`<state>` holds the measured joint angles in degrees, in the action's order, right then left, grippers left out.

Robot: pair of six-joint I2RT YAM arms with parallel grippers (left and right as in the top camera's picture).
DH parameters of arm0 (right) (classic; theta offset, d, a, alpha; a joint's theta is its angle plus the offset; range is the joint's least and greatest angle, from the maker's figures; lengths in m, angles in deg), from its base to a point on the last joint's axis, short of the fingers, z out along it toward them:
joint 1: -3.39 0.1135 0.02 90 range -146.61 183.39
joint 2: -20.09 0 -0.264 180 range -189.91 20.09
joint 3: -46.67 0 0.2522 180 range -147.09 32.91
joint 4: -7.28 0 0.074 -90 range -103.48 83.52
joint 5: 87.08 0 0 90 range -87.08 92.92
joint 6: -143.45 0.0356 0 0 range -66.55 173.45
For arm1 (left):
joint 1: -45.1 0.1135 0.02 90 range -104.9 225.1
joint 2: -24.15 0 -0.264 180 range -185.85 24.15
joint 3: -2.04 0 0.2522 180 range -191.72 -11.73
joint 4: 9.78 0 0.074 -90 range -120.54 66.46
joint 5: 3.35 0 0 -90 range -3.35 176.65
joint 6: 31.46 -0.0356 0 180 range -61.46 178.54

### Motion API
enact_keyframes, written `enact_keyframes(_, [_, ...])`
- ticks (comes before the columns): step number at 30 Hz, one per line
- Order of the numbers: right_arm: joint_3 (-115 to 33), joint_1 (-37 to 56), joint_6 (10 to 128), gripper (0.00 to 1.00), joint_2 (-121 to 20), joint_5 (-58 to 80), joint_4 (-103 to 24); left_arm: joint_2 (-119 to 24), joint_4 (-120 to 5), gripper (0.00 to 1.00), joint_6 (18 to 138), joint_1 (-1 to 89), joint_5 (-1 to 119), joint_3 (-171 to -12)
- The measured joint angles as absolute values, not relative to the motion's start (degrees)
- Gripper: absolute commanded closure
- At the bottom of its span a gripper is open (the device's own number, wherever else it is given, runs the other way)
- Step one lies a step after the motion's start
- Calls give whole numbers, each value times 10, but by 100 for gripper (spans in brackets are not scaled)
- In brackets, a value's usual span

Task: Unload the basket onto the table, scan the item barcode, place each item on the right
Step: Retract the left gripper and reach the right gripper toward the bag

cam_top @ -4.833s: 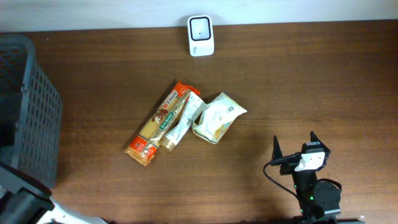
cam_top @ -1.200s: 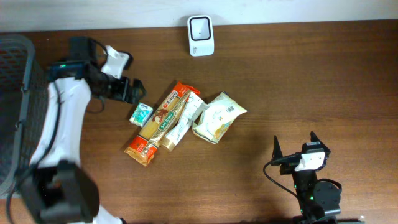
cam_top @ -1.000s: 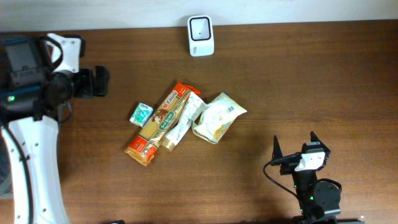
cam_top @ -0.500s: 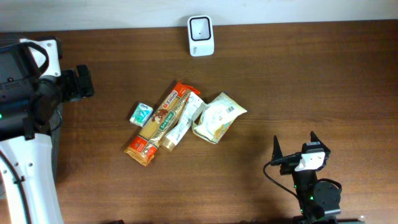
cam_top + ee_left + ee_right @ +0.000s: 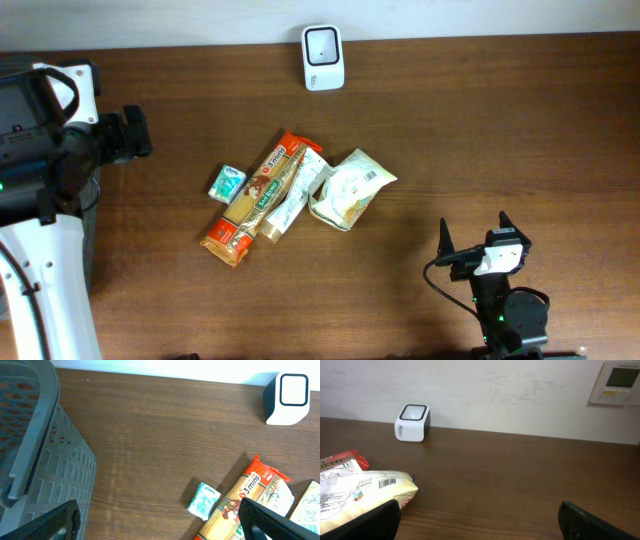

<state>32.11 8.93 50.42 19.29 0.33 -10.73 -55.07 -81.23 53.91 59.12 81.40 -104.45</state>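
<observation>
Left pincer: We see the left pincer (image 5: 133,135) spread wide with nothing in it, hanging over the edge of the basket (image 5: 35,435).
Right pincer: The right pincer (image 5: 473,238) is just as wide and empty, and it has not moved at all.
Change: A mint packet (image 5: 227,183) now lies on the surface (image 5: 500,130), where there was none a few seconds ago. The left arm has drawn back from it.
Meaning: We judge that the item is laid out but not yet scanned.
Item place: The mint packet lies ahead of the left pincer, just beside the pasta packet (image 5: 257,197). The scanner (image 5: 323,57) stands farther ahead, well apart from both.
Views: The right wrist view shows a barcode (image 5: 386,483), face-up on the white pouch (image 5: 365,492). The left wrist and overhead views show the basket's wall.
</observation>
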Motion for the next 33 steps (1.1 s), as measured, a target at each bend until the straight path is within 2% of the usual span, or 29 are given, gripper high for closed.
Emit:
enact_keyframes(7, [321,89,504,1,193,3,-107,-551,-794,1,539,591,819,-1045])
enact_keyframes(10, [321,89,504,1,193,4,-107,-551,-785,1,535,591,860,-1045])
enact_keyframes(15, [321,89,504,1,193,4,-107,-551,-764,1,474,593,872,-1045])
enact_keyframes(18, [321,89,504,2,193,3,-107,-551,-739,1,432,642,797,-1045])
enact_keyframes(22, [321,89,504,1,193,3,-107,-550,-734,1,419,776,663,-1045])
enact_keyframes(26, [322,89,504,2,193,1,-91,-550,-734,1,417,792,601,-1045])
enact_keyframes(33, [322,89,504,1,193,50,-53,-550,-736,1,417,792,589,-1045])
